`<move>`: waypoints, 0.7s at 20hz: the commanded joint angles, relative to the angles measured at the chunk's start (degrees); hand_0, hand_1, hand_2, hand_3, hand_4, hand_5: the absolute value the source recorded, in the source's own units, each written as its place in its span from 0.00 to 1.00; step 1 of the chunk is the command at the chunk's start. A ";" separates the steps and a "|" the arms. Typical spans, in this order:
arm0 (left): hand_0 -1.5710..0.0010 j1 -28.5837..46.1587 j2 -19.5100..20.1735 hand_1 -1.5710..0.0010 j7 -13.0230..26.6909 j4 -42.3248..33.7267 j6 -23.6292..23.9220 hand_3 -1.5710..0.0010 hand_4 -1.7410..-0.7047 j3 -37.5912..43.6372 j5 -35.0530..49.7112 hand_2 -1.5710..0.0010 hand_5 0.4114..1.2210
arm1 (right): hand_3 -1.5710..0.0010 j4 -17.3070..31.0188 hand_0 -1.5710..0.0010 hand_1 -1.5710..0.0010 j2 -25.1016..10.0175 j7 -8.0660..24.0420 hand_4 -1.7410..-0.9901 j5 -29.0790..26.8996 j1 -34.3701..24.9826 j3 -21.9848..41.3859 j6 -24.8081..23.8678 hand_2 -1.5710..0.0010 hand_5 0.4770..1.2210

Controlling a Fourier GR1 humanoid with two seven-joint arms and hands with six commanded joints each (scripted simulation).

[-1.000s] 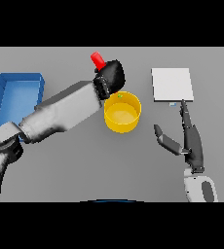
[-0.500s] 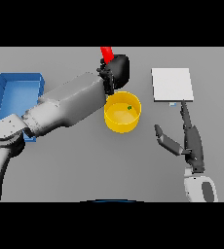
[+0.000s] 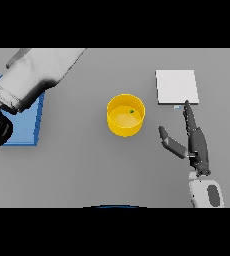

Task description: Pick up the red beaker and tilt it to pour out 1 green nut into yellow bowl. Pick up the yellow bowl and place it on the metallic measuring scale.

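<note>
A green nut (image 3: 131, 111) lies inside the yellow bowl (image 3: 125, 125) mid-table. The right hand (image 3: 196, 142), fingers straight, rests below the metallic measuring scale (image 3: 176, 86); a blue tray (image 3: 29, 126) sits left.

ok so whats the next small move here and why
Probably bring the right robot hand leftward to the yellow bowl and grasp it. A green nut already lies inside, the hand is open beside it, and the scale stands bare just beyond the fingertips.
</note>
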 commanded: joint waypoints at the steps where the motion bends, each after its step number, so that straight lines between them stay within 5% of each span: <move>1: 0.00 -0.35 0.61 0.00 0.60 1.92 -0.06 0.11 0.02 2.66 2.68 0.02 1.00 | 1.00 -0.03 1.00 1.00 -0.30 -0.72 0.73 -0.49 0.24 -0.19 0.45 1.00 0.16; 4: 0.00 0.48 4.35 0.00 6.96 7.98 1.09 0.13 0.01 12.33 12.60 0.01 1.00 | 1.00 0.05 1.00 1.00 -0.52 -0.53 0.71 -0.86 0.01 -0.22 0.82 1.00 0.16; 7: 0.00 3.75 8.22 0.00 7.81 10.91 5.60 0.12 0.01 20.48 22.54 0.01 1.00 | 1.00 0.58 1.00 1.00 -0.93 -1.36 0.69 -1.15 -0.23 -0.34 1.31 1.00 0.15; 10: 0.00 8.22 12.21 0.00 7.39 10.58 8.94 0.09 0.00 26.09 30.86 0.00 1.00 | 1.00 1.14 1.00 1.00 -1.57 -1.96 0.69 -1.06 -0.84 -0.79 1.12 1.00 0.15; 14: 0.00 18.13 17.28 0.00 14.05 4.86 16.33 0.09 0.00 31.51 40.85 0.00 1.00 | 1.00 1.41 1.00 1.00 -2.16 -2.84 0.70 -0.78 -0.74 -0.29 1.93 1.00 0.16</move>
